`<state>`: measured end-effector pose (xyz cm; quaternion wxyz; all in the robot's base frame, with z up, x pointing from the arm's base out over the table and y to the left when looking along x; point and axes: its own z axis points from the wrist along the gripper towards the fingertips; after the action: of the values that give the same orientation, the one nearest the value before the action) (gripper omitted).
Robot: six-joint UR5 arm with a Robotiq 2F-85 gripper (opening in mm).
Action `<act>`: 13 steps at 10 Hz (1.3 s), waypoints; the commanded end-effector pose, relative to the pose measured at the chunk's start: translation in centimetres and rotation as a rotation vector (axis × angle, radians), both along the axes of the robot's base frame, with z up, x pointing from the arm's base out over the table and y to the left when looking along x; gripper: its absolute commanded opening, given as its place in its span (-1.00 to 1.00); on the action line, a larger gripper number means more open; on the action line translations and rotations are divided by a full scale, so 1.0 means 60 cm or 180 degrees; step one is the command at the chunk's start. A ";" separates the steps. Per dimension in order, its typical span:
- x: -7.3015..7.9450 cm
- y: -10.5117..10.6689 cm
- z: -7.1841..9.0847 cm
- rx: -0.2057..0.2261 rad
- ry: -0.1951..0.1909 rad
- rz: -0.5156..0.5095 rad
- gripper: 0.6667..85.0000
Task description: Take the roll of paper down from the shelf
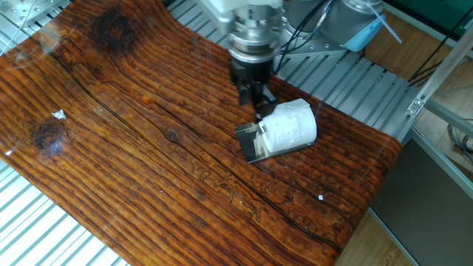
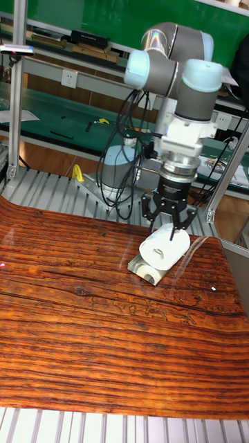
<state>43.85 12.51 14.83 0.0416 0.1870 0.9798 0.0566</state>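
Tall fixed view shows us the gripper (image 2: 168, 231) hanging straight down from the arm with its dark fingers spread apart and nothing between them, the tips just above the far end of the roll of paper (image 2: 164, 250). In the fixed view the same gripper (image 1: 260, 111) is blurred, so we cannot tell there whether a fingertip touches the paper; it sits at the roll's upper left edge.

The roll of paper (image 1: 290, 128) lies on its side across the shelf (image 1: 252, 144), a small shiny grey plate resting on the wooden table (image 1: 133, 148) near its far right edge. The roll overhangs the plate on the right, and its hollow core faces the viewer in the tall view.

We judge the roll to be very light and soft: it will dent under a hard squeeze and could roll or slide away if nudged sideways. The plate looks loose and slick, so a push might shift it too. We would straddle the cylinder across its middle, fingers on the two curved flanks, and close gently.
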 end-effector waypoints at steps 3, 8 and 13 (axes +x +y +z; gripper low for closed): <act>-0.043 0.042 -0.021 0.0037 -0.0078 -0.0043 0.26; -0.019 -0.013 -0.022 -0.0378 -0.0293 0.0034 0.16; -0.107 0.016 -0.029 -0.0172 0.0335 0.0362 0.14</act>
<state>39.34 12.75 12.96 0.0290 0.1498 0.9882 0.0132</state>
